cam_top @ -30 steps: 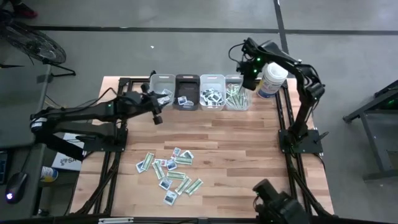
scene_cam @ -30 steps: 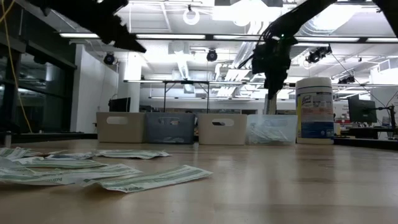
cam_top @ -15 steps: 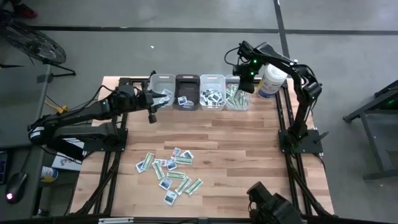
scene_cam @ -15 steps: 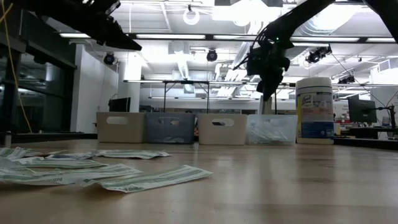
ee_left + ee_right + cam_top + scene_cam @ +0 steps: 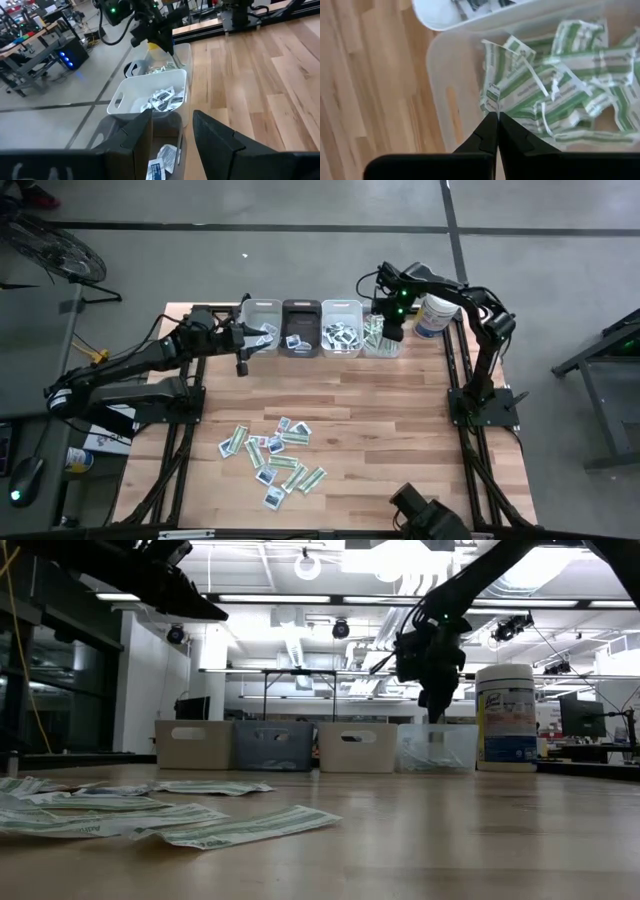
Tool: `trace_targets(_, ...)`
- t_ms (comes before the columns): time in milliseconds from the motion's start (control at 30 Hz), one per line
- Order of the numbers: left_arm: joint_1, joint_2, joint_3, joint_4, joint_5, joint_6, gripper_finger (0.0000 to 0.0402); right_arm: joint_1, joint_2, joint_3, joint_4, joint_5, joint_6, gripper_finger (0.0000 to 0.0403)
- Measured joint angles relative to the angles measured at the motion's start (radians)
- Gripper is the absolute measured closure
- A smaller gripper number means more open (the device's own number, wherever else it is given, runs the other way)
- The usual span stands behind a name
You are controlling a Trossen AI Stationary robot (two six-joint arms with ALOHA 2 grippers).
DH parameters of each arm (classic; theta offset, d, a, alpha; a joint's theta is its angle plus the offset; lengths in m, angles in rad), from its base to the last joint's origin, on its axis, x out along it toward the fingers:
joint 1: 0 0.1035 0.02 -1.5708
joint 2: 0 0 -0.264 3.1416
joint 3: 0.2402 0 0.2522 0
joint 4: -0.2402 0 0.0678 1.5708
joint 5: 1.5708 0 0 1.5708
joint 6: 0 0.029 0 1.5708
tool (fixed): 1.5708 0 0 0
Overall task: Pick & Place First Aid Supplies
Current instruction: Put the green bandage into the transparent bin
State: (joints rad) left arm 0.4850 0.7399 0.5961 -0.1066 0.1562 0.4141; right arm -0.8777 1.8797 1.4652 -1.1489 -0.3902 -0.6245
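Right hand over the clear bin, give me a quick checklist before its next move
1. Right hand shut on a green strip: ok.
2. It hangs above the clear bin of green strips, at its near wall: ok.
3. Canister stands upright beside that bin, apart from the hand: ok.
4. Left hand part open above the leftmost bin, nothing between its fingers: ok.
5. Packets left loose on the table to sort: ok.
6. Room left in the clear bin: cannot tell.
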Motion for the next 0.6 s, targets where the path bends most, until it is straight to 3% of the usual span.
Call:
trace_targets(133, -0.001, 0.000, 0.000, 0.000, 0.005, -0.001, 0.0264, 0.002, 0.000, 0.001, -0.001, 0.035, 0.046, 0.0379)
trace_targets(367, -0.001, 0.000, 0.000, 0.000, 0.021, -0.010, 0.0264, 0.002, 0.000, 0.053, -0.019, 0.055, 0.131, 0.0284)
trace_targets(600, -0.001, 0.000, 0.000, -0.002, 0.038, -0.019, 0.0264, 0.004, 0.000, 0.148, -0.081, 0.194, 0.164, 0.0216)
